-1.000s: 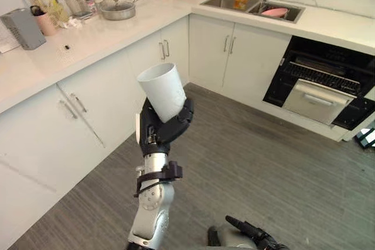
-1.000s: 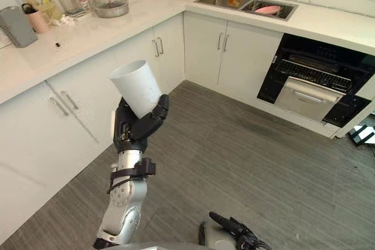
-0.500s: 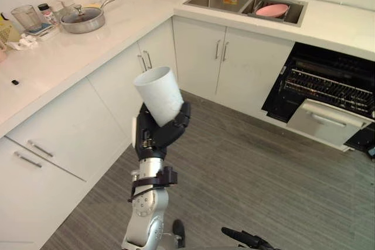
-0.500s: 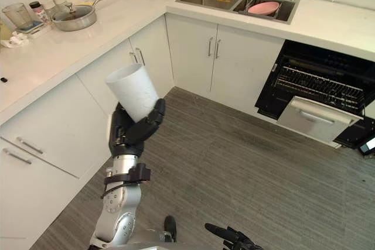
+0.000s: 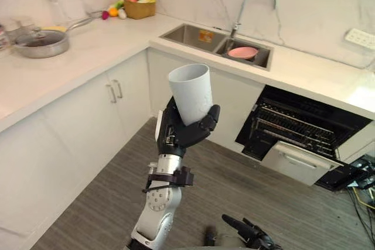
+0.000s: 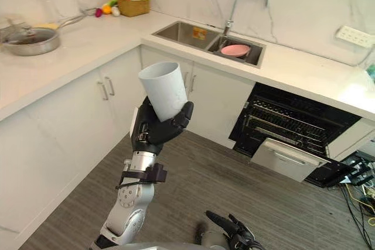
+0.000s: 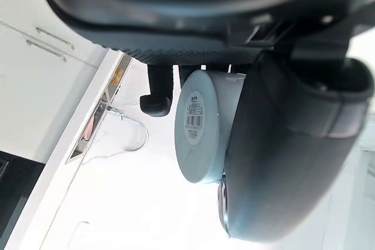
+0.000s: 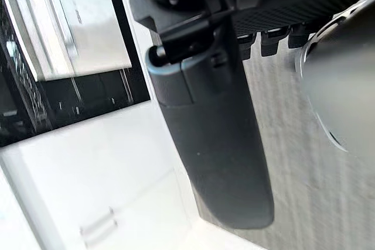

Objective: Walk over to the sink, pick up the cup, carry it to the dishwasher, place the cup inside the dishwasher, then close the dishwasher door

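- Left robot hand [image 5: 183, 132] grips the cup [image 5: 191, 91], fingers curled round its lower part, mouth up.
- Right robot hand [image 5: 246, 233] hangs at 6 o'clock, fingers straight.
- Dishwasher [image 5: 293, 134] at 3 o'clock, door open.
- Sink [image 5: 188, 32] at 12 o'clock.

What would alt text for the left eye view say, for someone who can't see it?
The robot's left hand holds a white cup, mouth up, in mid-air in a kitchen. Behind it, a white counter holds a sink with a pink dish; an open dishwasher is at right.
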Tool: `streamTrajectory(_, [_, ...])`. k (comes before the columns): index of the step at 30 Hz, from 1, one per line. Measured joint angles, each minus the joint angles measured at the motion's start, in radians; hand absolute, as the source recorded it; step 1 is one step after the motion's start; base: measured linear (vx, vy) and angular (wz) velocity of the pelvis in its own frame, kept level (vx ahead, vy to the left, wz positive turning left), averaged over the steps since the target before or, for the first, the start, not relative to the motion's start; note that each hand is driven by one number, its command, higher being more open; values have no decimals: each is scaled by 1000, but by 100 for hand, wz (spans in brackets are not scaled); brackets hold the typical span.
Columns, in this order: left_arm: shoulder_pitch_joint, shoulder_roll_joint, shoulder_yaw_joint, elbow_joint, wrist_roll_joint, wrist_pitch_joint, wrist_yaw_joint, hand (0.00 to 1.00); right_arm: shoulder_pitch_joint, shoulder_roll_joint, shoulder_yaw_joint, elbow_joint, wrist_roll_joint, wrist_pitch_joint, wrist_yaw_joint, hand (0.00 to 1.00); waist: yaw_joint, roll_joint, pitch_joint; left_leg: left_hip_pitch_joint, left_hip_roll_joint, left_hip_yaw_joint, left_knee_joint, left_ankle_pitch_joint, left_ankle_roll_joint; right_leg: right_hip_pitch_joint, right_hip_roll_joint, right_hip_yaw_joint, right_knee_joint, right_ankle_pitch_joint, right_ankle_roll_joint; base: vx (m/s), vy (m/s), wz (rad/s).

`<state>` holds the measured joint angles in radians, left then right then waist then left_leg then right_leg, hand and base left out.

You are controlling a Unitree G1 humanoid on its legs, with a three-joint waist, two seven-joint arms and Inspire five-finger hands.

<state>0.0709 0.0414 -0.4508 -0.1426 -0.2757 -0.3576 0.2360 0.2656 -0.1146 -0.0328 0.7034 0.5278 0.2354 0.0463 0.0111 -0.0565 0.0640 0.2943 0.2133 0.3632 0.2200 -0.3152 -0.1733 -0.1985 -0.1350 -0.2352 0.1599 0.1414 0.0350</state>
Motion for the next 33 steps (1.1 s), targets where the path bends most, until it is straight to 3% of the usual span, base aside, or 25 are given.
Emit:
streamTrajectory(1, [19,-13,-11,19,0,1,1,0,1,-20,-4,-12,0,4,-2,100,-11,43,2,27,64,18,20,-22,-28,3,53,-17,43,-11,-28,387,-402,-55])
streamTrajectory(3, [11,-20,-48,28,1,3,-3,0,-13,-29,-2,-25,-1,20,-1,100,-26,72,21,8,85,24,21,-9,-23,-8,85,-27,69,-50,-53,238,-287,-12])
streamTrajectory(7, [12,-25,-86,28,2,-3,-7,0,-17,-25,-1,-44,-1,34,-2,100,-26,58,31,5,95,29,71,72,-26,-48,93,-23,187,-153,-76,173,-269,-16])
streamTrajectory(10, [23,-28,-58,27,24,-27,11,0,-23,-27,-1,-45,-11,66,-13,100,-24,67,29,-92,163,-47,335,154,38,-2,157,-1,137,-174,-88,171,-219,-50])
streamTrajectory(11, [28,-32,-47,27,34,-30,16,0,-25,-30,1,-46,-18,78,-15,100,-19,94,36,-159,215,-94,458,222,116,37,191,-5,98,-175,-93,180,-163,-45])
streamTrajectory(12, [42,-44,-34,13,44,-37,25,0,-15,-39,8,-71,-18,95,-14,100,-16,83,39,-252,261,-130,654,317,184,50,202,-11,190,-250,-80,289,-215,-54])
streamTrajectory(13, [58,-56,-21,24,56,-51,31,0,-22,-48,17,-67,-23,108,-17,100,-7,97,54,-330,255,-210,813,284,145,96,235,4,177,-282,-131,278,-193,-45])
streamTrajectory(14, [74,-50,-20,27,65,-51,30,0,-22,-55,26,-63,-23,111,-20,100,-7,100,54,-371,234,-228,853,250,148,114,247,10,156,-284,-139,250,-126,-43])
streamTrajectory(16, [109,-15,-12,39,67,-51,29,0,-37,-67,57,-39,-22,119,-21,100,4,90,59,-459,98,-204,789,118,147,189,245,50,68,-275,-157,249,-69,-42])
streamTrajectory(18, [129,-12,13,39,64,-52,32,0,-49,-81,82,-8,-23,123,-19,100,25,84,60,-486,-19,-178,510,59,151,224,222,102,24,-255,-160,307,-22,-72])
streamTrajectory(19, [130,-10,18,39,61,-56,39,0,-54,-86,84,7,-26,123,-14,100,30,81,57,-483,-63,-191,333,70,146,229,212,126,18,-244,-132,371,13,-77])
streamTrajectory(20, [128,-14,32,40,62,-64,45,0,-65,-88,84,25,-30,123,-2,100,30,83,54,-474,-93,-224,180,115,149,229,208,145,17,-247,-126,401,43,-79])
streamTrajectory(21, [122,-24,40,40,61,-70,56,0,-78,-90,86,42,-43,122,7,100,30,90,48,-456,-126,-279,27,279,144,233,214,181,17,-255,-111,436,53,-75])
streamTrajectory(22, [117,-17,41,44,62,-77,73,0,-82,-76,87,54,-59,110,8,100,24,81,36,-409,-150,-293,-80,369,144,234,211,209,21,-266,-95,380,55,-57])
streamTrajectory(24, [92,-4,20,58,67,-78,88,0,-79,-64,87,51,-61,92,9,100,1,66,26,-335,-163,-287,-224,419,150,231,189,217,32,-276,-77,329,58,-9])
streamTrajectory(27, [53,25,-13,64,72,-78,102,0,-74,-59,87,49,-59,72,8,100,-6,64,23,-283,-179,-280,-295,431,156,251,176,230,25,-286,-62,232,51,-1])
streamTrajectory(28, [16,22,-8,159,64,-60,154,0,-66,-55,116,54,-39,55,-11,100,-41,40,-18,-260,-217,-285,-312,449,174,271,128,178,22,-325,-41,39,8,1])
streamTrajectory(33, [16,22,1,159,60,-60,155,0,-62,-55,115,59,-39,54,-10,100,-45,39,-18,-260,-208,-260,-307,445,172,264,136,204,12,-315,-46,0,-1,-13])
